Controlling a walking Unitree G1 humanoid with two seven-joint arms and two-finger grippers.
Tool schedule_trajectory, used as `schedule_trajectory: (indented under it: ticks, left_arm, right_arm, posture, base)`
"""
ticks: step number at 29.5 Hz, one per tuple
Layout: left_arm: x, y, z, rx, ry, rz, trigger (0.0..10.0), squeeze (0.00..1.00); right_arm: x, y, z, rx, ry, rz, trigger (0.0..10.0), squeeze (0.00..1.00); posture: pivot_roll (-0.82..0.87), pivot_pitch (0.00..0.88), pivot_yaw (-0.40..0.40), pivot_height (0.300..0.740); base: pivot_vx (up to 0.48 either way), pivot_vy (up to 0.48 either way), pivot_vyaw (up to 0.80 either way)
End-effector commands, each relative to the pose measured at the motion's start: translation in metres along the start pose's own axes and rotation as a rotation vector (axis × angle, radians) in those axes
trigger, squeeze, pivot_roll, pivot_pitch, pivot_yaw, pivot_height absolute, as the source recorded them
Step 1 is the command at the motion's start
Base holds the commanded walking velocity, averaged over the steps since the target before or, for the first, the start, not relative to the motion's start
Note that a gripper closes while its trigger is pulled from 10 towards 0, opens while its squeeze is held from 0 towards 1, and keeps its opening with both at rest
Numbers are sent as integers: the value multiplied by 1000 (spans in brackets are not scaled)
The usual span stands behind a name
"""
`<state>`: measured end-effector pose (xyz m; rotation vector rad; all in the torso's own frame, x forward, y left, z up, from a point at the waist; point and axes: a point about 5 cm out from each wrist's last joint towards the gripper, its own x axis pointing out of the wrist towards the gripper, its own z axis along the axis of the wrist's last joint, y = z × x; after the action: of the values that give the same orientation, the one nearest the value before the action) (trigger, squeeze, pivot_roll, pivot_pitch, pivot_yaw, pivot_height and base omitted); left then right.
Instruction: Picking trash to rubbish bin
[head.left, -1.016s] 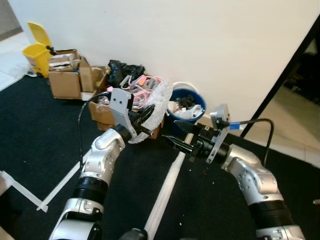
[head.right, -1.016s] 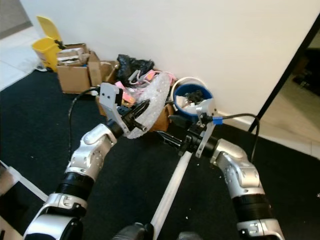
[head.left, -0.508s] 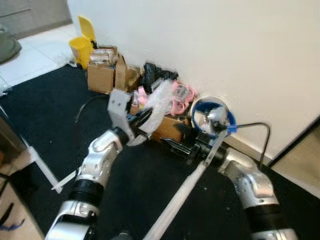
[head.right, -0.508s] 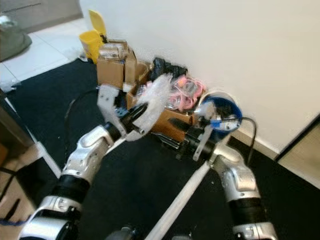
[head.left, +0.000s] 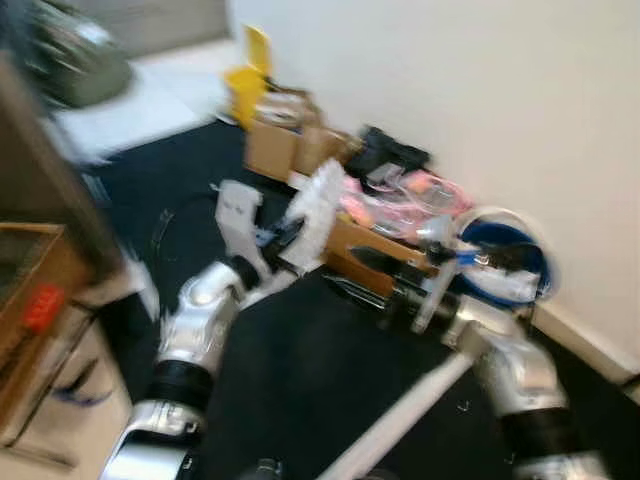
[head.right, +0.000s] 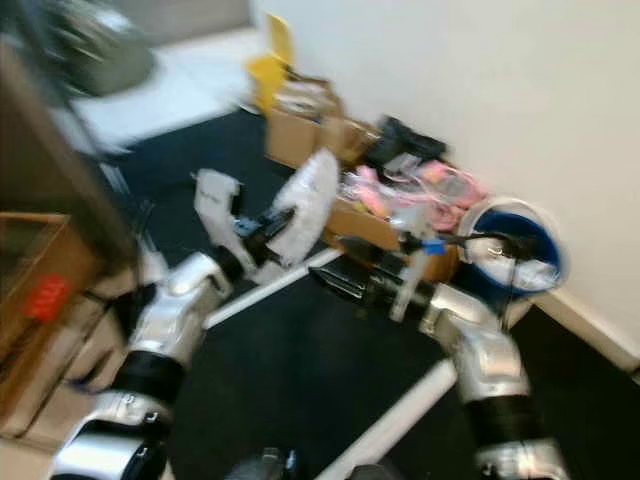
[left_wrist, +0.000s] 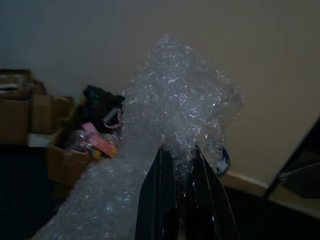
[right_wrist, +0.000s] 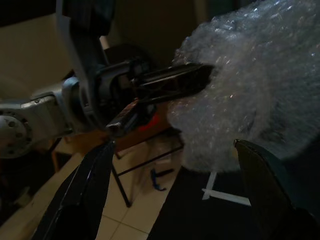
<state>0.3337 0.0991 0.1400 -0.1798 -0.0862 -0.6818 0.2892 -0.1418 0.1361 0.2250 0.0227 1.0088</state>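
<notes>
A crumpled sheet of clear bubble wrap (head.left: 314, 204) hangs in the air, and my left gripper (head.left: 287, 233) is shut on its lower part. In the left wrist view the two black fingers (left_wrist: 161, 200) pinch the bubble wrap (left_wrist: 180, 95) between them. My right gripper (head.left: 347, 274) is held just right of the wrap, open and holding nothing. Its fingers (right_wrist: 82, 192) stand wide apart in the right wrist view, facing the bubble wrap (right_wrist: 250, 90). The blue rubbish bin (head.left: 512, 268), with trash in it, stands by the wall behind my right arm.
Cardboard boxes (head.left: 290, 145) with pink and black clutter (head.left: 400, 165) line the white wall, with a yellow bin (head.left: 250, 75) at the far end. A brown box on a black metal frame stands close on my left. White tape strips (head.left: 400, 425) cross the black carpet.
The camera has swung left and the picture is blurred, so the bin and boxes sit further right. Both arms keep their pose, and the left gripper still holds the bubble wrap.
</notes>
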Motion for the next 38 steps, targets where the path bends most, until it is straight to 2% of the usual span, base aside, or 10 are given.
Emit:
schedule_trajectory:
  ticks: [1,17,27,31,38]
  left_arm:
    - [-4,3,-3,8,12,16,10000,0]
    - [-5,6,0,0,-11,44,10000,0]
    - [-9,14,2,-8,-35,117,10000,0]
    - [-11,18,1,-8,-37,151,10000,0]
    - [-15,25,1,-2,-34,206,10000,0]
  right_arm:
    - [3,2,-2,8,4,12,10000,0]
    - [1,2,-1,-12,8,19,10000,0]
    - [-1,2,-1,-9,9,12,10000,0]
    - [-1,3,0,-39,22,27,10000,0]
    - [-1,4,-2,-40,21,27,10000,0]
  posture:
    - [-87,0,-18,740]
    - [-84,0,-22,740]
    - [-79,0,-26,740]
    - [-78,0,-26,740]
    - [-76,0,-25,740]
  base:
    - [0,0,663]
    - [0,0,656]
    - [0,0,0]
    - [0,0,0]
    - [0,0,769]
